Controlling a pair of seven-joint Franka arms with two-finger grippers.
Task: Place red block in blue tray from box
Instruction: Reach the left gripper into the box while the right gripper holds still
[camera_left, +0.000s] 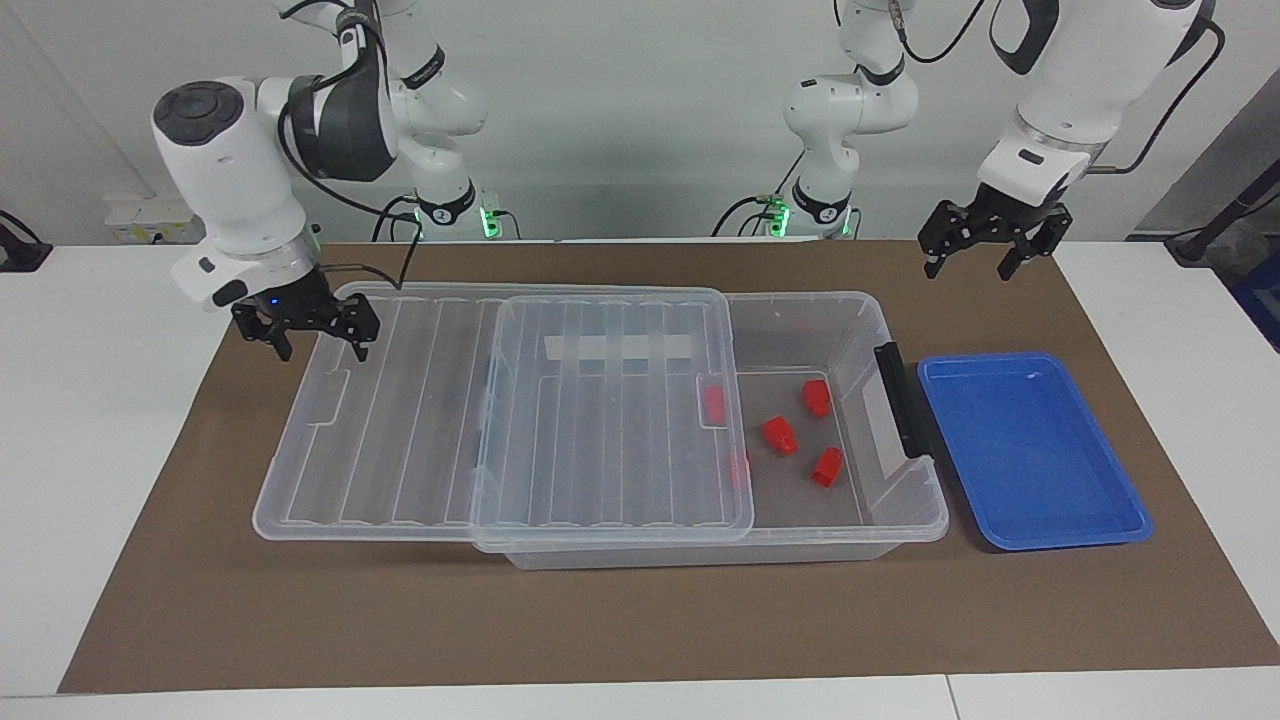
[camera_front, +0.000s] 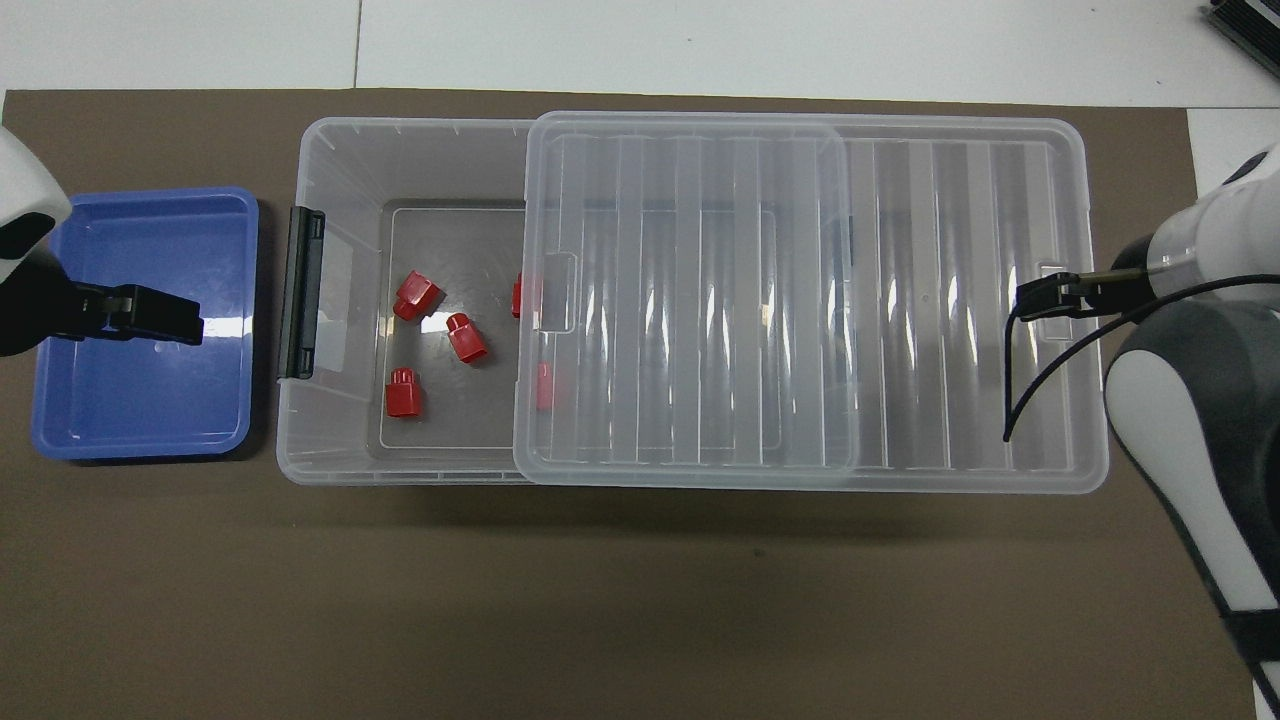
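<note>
Brown mat (camera_left: 640, 620) lying under everything — lid (camera_left: 500, 415) sitting slid aside on the box (camera_left: 905, 510).
Red block (camera_left: 780, 435) is lying inside the box, blue tray (camera_left: 1030, 450) at its 3 o'clock in the facing view; left gripper (camera_left: 978, 262) is hovering spread near the tray, right gripper (camera_left: 312, 338) hanging spread over the lid's end.

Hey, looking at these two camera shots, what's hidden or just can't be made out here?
- Two red blocks under the lid: both views show them only through the ribbed plastic, bar a bit of one peeking past the lid's edge, so their shape is unclear.
- Box floor toward the right arm's end: the lid covers it in both views.
- Left gripper: overhead view cuts off its wrist, and its height above the blue tray is unreadable.
</note>
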